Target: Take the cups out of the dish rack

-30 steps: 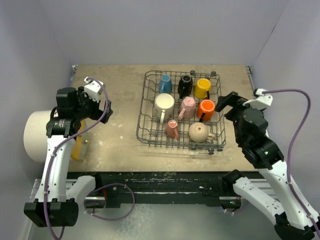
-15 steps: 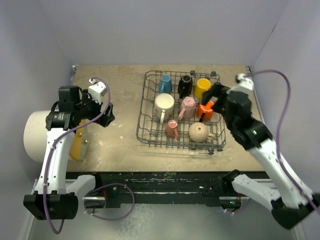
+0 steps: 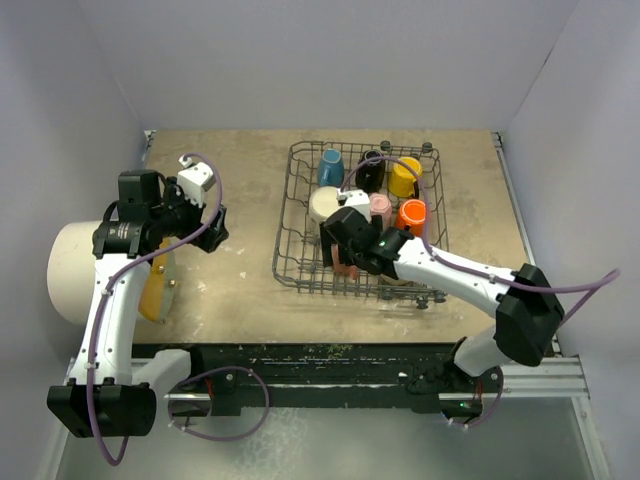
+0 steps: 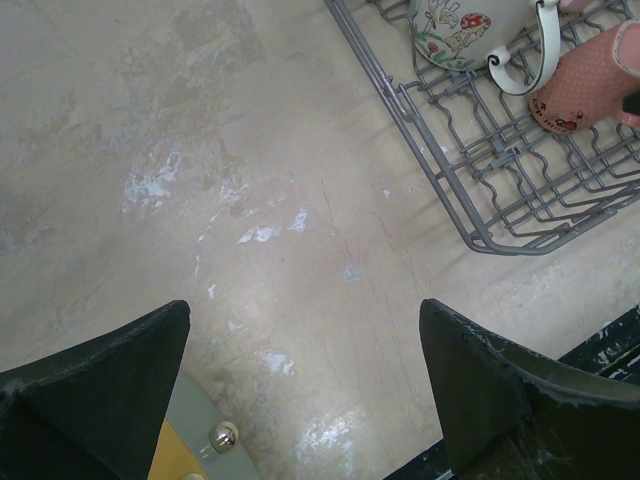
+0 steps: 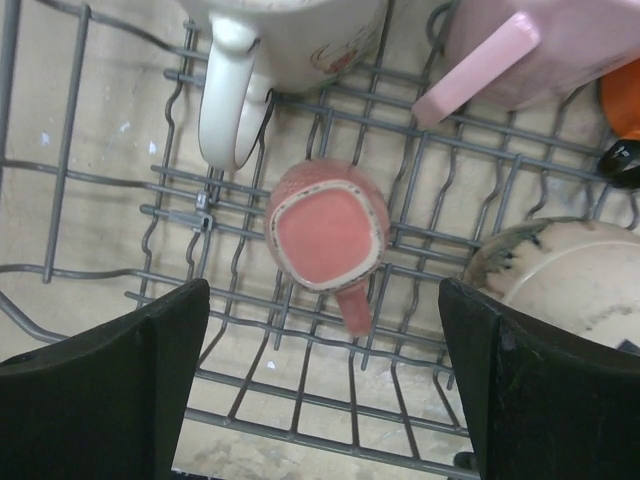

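the dish rack (image 3: 284,250) sits on the tan surface (image 3: 240,180), right of centre, with all eight mugs inside it. along its far row stand the blue mug (image 3: 330,167), the black mug (image 3: 370,178) and the yellow mug (image 3: 403,178). in the next row come the cream mug (image 5: 290,30), the pink mug (image 5: 530,50) and the orange mug (image 3: 411,215). the salmon mug (image 5: 325,237) and the tan mug (image 5: 570,280) rest bottom-up in the near row, the salmon one just below the cream mug's handle. the right arm reaches across from the right side, and the right pincer (image 5: 322,290) hangs over the salmon mug with its fingers spread wide, one to each side of the mug in the wrist view, gripping nothing. how high it is above the mug i cannot tell. the left pincer (image 4: 305,310) is also spread wide and holds nothing. it hovers over bare surface to the left of the rack, whose near left corner shows at the edge of its view. a big cream cylinder (image 3: 75,270) lies at the far left, beside the left arm.
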`<state>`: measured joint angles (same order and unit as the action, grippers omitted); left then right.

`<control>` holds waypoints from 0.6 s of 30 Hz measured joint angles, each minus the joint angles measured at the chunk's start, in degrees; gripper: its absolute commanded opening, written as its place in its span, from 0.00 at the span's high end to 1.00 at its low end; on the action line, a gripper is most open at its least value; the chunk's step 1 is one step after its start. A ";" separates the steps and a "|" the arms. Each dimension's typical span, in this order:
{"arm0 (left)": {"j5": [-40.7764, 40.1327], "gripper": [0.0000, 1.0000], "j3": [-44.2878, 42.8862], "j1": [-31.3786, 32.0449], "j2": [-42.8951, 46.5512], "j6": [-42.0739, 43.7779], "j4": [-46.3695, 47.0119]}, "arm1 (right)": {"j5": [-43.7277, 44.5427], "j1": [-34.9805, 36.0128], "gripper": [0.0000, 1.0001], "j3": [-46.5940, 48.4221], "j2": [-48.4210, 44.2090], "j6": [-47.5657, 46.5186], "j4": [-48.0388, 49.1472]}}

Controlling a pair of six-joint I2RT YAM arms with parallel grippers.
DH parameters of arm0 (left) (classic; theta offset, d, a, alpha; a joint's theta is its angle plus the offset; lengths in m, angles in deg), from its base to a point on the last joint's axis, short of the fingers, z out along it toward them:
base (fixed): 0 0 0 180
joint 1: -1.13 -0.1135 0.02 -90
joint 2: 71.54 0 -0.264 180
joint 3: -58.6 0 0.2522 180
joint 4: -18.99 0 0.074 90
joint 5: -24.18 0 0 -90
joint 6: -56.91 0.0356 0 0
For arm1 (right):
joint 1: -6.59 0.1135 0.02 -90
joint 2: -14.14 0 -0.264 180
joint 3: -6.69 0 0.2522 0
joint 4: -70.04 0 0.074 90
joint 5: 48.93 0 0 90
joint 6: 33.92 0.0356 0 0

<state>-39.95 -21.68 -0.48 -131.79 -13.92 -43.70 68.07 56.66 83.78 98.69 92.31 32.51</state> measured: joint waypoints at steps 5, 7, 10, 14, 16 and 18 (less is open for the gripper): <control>-0.15 0.01 0.00 0.00 0.02 0.15 0.00 | -1.31 0.92 0.13 -0.74 2.93 0.59 1.22; -0.13 0.01 0.00 0.00 0.02 0.15 0.00 | -1.95 0.92 0.16 -1.75 3.04 0.59 1.86; -0.09 0.01 0.00 0.00 0.15 0.13 0.00 | -2.99 0.92 0.22 -3.43 3.28 0.55 2.91; 0.28 0.01 0.00 0.00 0.50 0.04 -0.02 | -4.72 0.92 0.31 -5.79 3.87 0.50 4.17; 0.52 0.01 0.00 0.00 0.59 0.00 -0.02 | -5.51 0.92 0.32 -7.02 4.55 0.66 4.72; 0.59 0.01 0.00 0.00 0.63 -0.02 -0.02 | -5.75 0.85 0.35 -7.39 5.29 0.74 5.68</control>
<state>-39.36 -21.68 -0.48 -131.16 -13.94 -43.72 62.32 57.51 76.39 103.98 93.05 38.19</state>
